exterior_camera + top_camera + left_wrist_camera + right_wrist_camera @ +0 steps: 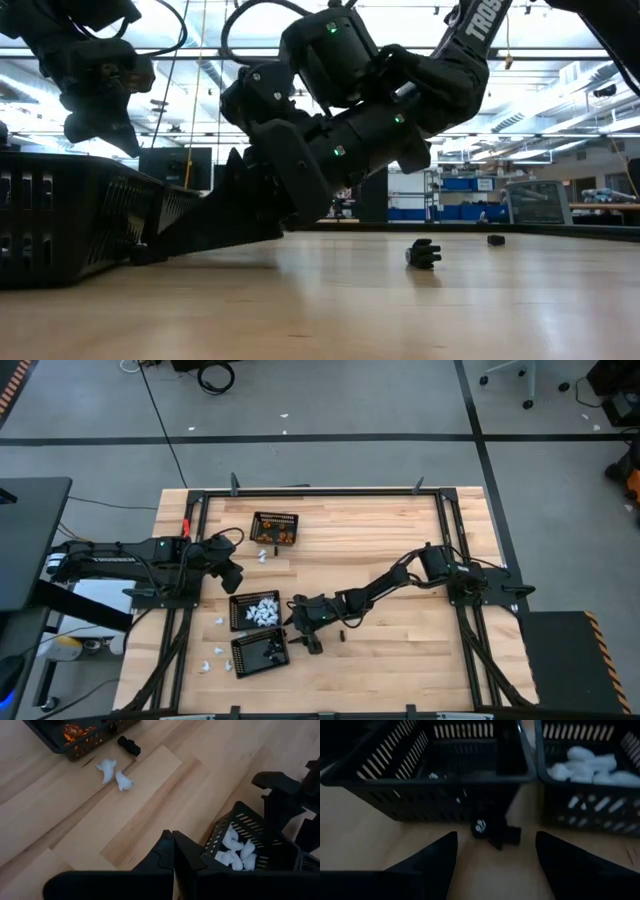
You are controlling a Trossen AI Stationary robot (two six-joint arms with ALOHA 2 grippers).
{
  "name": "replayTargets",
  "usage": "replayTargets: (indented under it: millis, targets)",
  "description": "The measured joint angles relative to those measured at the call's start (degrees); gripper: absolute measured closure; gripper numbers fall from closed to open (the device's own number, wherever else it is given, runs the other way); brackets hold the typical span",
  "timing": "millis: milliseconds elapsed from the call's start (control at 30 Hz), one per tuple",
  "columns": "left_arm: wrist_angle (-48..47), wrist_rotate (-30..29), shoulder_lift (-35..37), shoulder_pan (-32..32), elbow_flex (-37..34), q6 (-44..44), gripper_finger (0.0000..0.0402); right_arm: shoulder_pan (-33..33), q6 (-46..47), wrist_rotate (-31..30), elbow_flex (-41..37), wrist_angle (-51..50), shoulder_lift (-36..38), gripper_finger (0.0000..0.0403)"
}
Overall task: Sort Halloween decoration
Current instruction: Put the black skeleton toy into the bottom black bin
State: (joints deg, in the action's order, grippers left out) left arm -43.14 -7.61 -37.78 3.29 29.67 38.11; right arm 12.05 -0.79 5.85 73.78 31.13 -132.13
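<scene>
Three mesh baskets sit on the bench (400, 660), one per colour, which explains the layout: the far basket (275, 528) keeps the orange pieces (285, 538), the middle basket (255, 611) the white pieces (262, 612), and the near basket (259, 653) the black ones.

On the left, the left end effector (232, 576) waits above the bench between the orange and white baskets, its fingers pressed together and holding nothing. Two loose white pieces (114, 774) and a black piece (129, 745) lie just beside the orange basket, not yet sorted; more white ones (210, 663) lie near the bench's left edge.

Further right, the right end effector (495, 847) is low at the bench, fingers spread wide, pointing at a small black piece (495, 832) lying on the wood just outside the wall of the near basket. It seems lined up either to pick that piece up or to have just let it go; which one cannot be told.

Another black piece (424, 254) lies apart on open wood, with a further one (496, 240) beyond it.

Inside the near basket the contents are dark on dark and hard to make out.
</scene>
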Motion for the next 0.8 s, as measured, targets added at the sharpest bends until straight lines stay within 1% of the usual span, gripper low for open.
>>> replayTargets:
  millis: [100, 267, 367, 533, 633, 800]
  targets:
    - [0.0, 0.0, 0.0, 0.0, 0.0, 0.0, 0.0397, 0.0, -0.8, -0.1, 0.0, 0.9, -0.5, 0.0139]
    - [0.0, 0.0, 0.0, 0.0, 0.0, 0.0, 0.0397, 0.0, 0.3, 0.8, 0.2, 10.0, -4.9, 0.0153]
    - [0.0, 0.4, 0.0, 0.0, 0.0, 0.2, 0.0397, 0.1, 1.3, -0.1, 0.3, 10.8, -5.5, 0.0161]
    - [0.0, 0.4, 0.0, 0.0, 0.0, 0.3, 0.0397, 0.1, -1.4, 0.0, 0.4, 10.2, -5.5, 0.0176]
    - [0.0, 0.4, 0.0, 0.0, 0.0, 0.4, 0.0397, 0.1, -2.1, 0.1, 0.5, 9.3, -5.5, 0.0196]
    - [0.0, 0.4, 0.0, 0.0, 0.0, 0.8, 0.0397, 0.2, -2.2, 0.1, 0.5, 8.9, -5.5, 0.0249]
